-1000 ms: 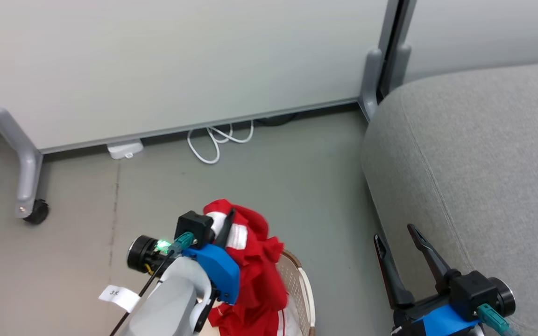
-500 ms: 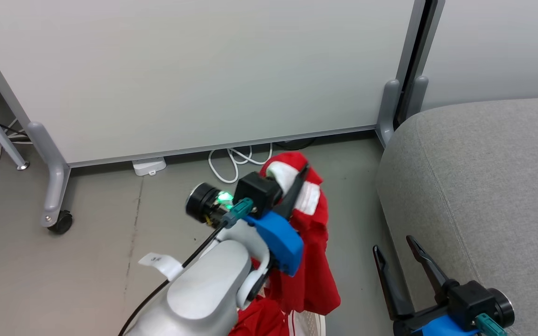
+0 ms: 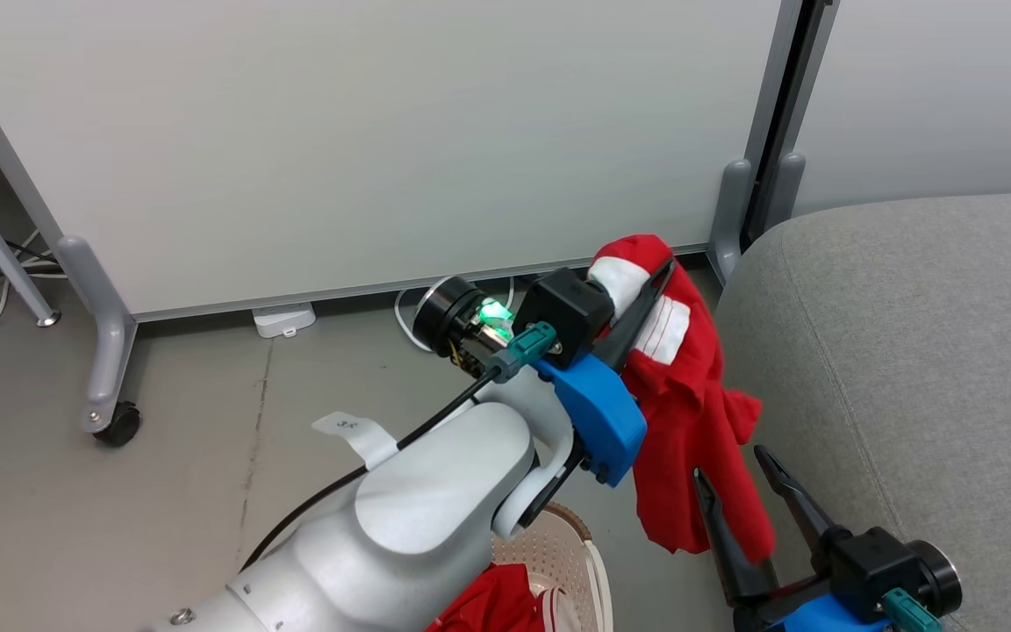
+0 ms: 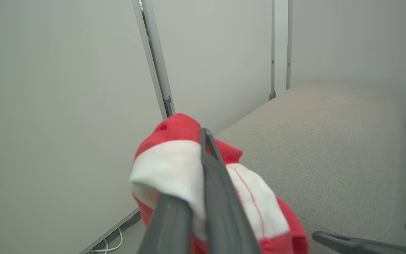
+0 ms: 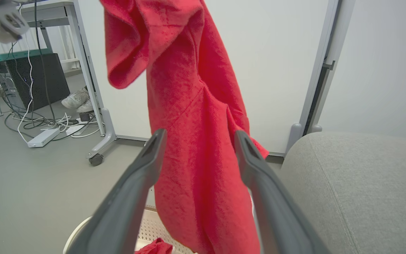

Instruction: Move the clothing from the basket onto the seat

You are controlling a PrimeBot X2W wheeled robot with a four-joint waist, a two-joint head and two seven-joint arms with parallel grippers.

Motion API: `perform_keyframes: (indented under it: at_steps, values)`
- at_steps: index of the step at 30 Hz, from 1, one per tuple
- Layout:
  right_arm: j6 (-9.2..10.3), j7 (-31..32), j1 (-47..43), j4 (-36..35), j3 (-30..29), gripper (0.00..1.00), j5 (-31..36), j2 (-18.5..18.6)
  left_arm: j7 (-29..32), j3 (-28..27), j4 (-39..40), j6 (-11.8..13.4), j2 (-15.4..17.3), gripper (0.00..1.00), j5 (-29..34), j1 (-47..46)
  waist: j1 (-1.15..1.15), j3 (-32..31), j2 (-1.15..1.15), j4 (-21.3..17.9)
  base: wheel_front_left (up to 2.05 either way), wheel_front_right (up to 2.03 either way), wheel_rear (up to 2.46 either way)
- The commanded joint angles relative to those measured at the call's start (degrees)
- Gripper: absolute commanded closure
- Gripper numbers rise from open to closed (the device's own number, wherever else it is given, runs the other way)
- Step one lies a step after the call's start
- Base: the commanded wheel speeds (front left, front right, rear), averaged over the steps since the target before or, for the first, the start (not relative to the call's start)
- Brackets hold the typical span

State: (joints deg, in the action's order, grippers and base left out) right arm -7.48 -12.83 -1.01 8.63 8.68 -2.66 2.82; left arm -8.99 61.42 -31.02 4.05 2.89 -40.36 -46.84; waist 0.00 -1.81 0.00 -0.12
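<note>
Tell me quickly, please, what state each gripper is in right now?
Left gripper: shut on the red garment.
Right gripper: open, holding nothing.

Two red garments (image 3: 690, 421), one basket (image 3: 549, 553), one sofa (image 3: 909, 351).

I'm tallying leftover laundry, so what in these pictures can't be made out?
- Oval cream-white perforated plastic basket: head view, mostly under the pale left forearm and cut by the bottom edge; contents uncountable.
- Red soft-fabric garment with white trim: bunched in the shut left tool, blurred close-up in the left wrist view; kind unclear.
</note>
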Motion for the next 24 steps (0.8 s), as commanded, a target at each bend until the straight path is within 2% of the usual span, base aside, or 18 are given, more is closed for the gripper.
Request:
perform_keyframes:
  at_steps: [1, 15, 24]
  values:
    - [-0.03, 0.16, -0.66, -0.22, 0.16, 0.0, -0.02, 0.12, -0.32, 0.56, 0.2, 0.48, 0.0, 1.0, -0.76, -1.49, 0.0, -0.02, 0.0, 0.0, 0.0, 0.0, 0.0]
    - [-0.03, 2.28, 2.2, 0.57, 2.22, 0.0, 0.5, 0.12, -2.96, 6.32, -1.44, 2.27, 0.0, 1.0, -7.27, -4.4, 0.0, 0.25, 0.0, -0.4, 0.0, 0.0, 0.0]
    - [-0.03, 5.75, 7.8, 4.01, 4.72, 0.0, -1.11, 0.12, -3.79, 8.22, -1.34, 1.96, 0.0, 1.0, -11.1, -5.22, 0.0, 0.54, 0.0, -0.49, 0.0, 0.0, 0.0]
